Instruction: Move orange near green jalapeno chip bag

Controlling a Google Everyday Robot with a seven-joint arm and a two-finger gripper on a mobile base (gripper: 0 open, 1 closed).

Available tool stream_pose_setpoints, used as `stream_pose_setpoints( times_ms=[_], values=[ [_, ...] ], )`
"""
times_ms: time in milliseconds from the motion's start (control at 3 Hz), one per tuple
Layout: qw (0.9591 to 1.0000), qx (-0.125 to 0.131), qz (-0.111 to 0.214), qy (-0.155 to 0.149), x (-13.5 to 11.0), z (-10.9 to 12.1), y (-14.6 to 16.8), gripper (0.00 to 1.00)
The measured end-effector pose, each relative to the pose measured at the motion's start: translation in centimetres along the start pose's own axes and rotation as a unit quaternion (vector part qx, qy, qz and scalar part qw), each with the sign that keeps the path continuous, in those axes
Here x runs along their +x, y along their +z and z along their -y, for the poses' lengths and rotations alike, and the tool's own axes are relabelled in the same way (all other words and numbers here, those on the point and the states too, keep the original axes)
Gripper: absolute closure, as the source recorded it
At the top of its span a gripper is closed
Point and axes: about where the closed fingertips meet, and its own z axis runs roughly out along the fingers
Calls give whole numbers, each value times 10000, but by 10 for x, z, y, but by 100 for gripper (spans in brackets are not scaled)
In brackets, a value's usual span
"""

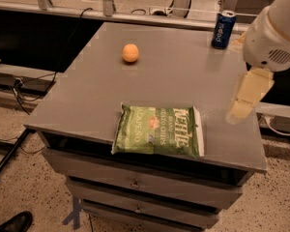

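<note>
Three things lie on the grey cabinet top (183, 81): the orange (130, 52) at about eleven o'clock from its middle, the green jalapeno chip bag (157, 130) flat at six o'clock against the front edge, and a blue soda can (223, 29) upright at one o'clock by the far corner; the orange and the bag are well apart, with bare surface between them; the gripper (241, 105) hangs at four o'clock over the right side of the top, near the bag's white end but not touching it, and carries nothing that we can see; it is fully open; we judge the task to be at its first step, the reach for the fruit, with no grasp made; the next move calls for us to swing toward ten o'clock from where the gripper is, keeping off the can, come down squarely on the orange since a smooth round fruit may roll, then carry it to a spot just beside the bag
</note>
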Motion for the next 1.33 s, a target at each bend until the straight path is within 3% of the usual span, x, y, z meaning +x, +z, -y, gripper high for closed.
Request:
stream_pose_setpoints(
  times_ms=[333,667,1000,1333],
  values=[
    [9984,-147,452,299,-36,24,63,0],
    [9921,-146,978,776,-78,60,113,0],
    [9815,-101,1513,1168,-118,98,145,0],
    [9623,-55,2180,1627,-163,144,170,0]
  ],
)
